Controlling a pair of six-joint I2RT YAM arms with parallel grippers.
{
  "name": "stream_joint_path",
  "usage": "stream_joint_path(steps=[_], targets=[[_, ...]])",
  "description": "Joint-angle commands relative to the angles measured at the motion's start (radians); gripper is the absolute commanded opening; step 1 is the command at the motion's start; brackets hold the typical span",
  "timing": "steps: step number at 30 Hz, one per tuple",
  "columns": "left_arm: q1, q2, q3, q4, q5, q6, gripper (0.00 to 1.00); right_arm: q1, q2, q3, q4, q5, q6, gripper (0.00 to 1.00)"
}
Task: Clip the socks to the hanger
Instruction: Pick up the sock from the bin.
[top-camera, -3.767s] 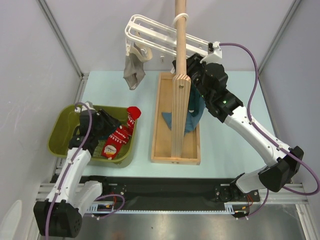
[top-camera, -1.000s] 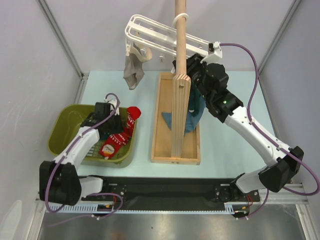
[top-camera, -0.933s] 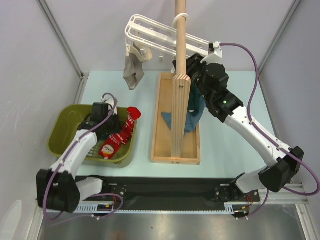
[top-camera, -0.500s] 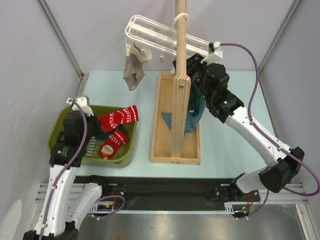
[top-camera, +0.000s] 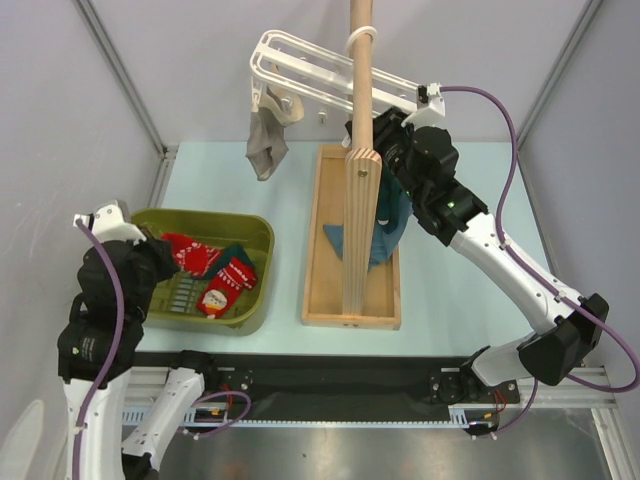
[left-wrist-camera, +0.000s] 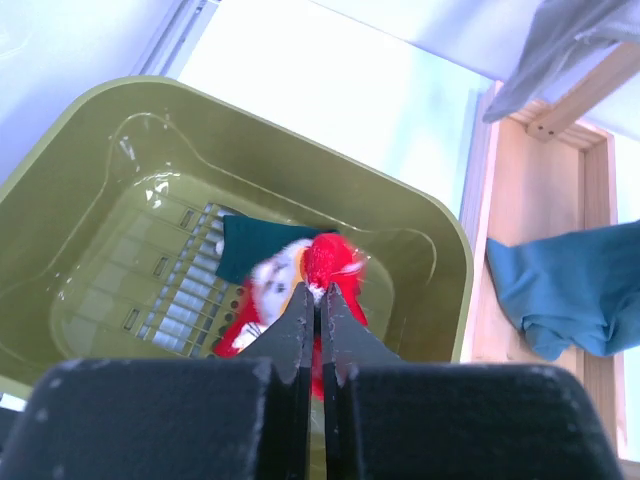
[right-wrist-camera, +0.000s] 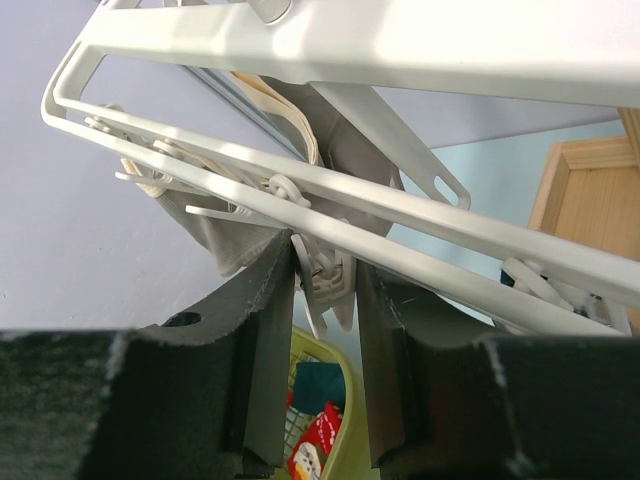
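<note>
Hard to make out from overhead where the left hand (left-wrist-camera: 318, 295) ends: dark fingertips merging with the arm. Clearer from the wrist: fingers (left-wrist-camera: 290, 340) pressed flat together, pinching the tip of a red sock (top-camera: 192, 256) with white print, held above the basin. Cannot tell how much fabric hangs past the fingertips, blurred and partly covered by the fingers themselves.

Further right, only the fingertips of the right hand (right-wrist-camera: 325, 300) lost behind the wooden pole stand (top-camera: 361, 100) in the overhead view. Seen from its own wrist, narrowed onto a white clip peg (right-wrist-camera: 328, 272), a pad (right-wrist-camera: 268, 330) on either side and seemingly touching it. Lower end of the peg sunk between the fingers.

Beyond the left fingertips, pale worktop (top-camera: 460, 200). To their right, a blue garment (top-camera: 385, 225) at the stand's base; cannot tell whether hanging or lying. Directly above and ahead of the right fingers, the hanger (right-wrist-camera: 420, 55), its white slats crossing the whole wrist view. Left of those fingers, a grey-beige sock (top-camera: 267, 148) dangling from the hanger and blocking what lies behind it.

Below the left fingertips, a green basin (top-camera: 215, 215) on the worktop. Inside, a dark teal sock (top-camera: 233, 256) and a second red-and-white sock (top-camera: 228, 285), just beside each other on the ribbed floor, apart from the hand.
</note>
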Motion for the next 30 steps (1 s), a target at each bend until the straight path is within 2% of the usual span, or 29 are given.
stream_joint_path(steps=[1,5,10,13,18,21,24,30], targets=[[-0.001,0.01,0.027,-0.026,-0.041,-0.042,0.0,0.003,-0.024,0.005,-0.008,-0.016,-0.024,0.0],[-0.001,0.046,-0.014,-0.006,0.097,-0.125,0.0,0.003,-0.028,0.0,-0.008,-0.016,-0.027,0.0],[-0.001,0.129,-0.054,0.069,0.293,-0.325,0.0,0.003,-0.028,-0.006,-0.003,-0.041,-0.041,0.0],[-0.007,0.177,-0.03,0.105,0.347,-0.463,0.0,0.003,-0.028,-0.007,0.007,-0.068,-0.064,0.0],[-0.068,0.224,0.047,0.175,0.342,-0.681,0.0,-0.002,-0.031,-0.024,0.035,-0.108,-0.073,0.0],[-0.151,0.276,0.103,0.188,0.289,-0.784,0.0,-0.003,-0.025,-0.027,0.044,-0.125,-0.08,0.0],[-0.235,0.364,0.162,0.209,0.287,-0.821,0.0,-0.005,-0.023,-0.026,0.043,-0.133,-0.083,0.0],[-0.277,0.528,0.281,0.272,0.324,-0.893,0.0,-0.008,-0.028,-0.033,0.066,-0.15,-0.106,0.0]])
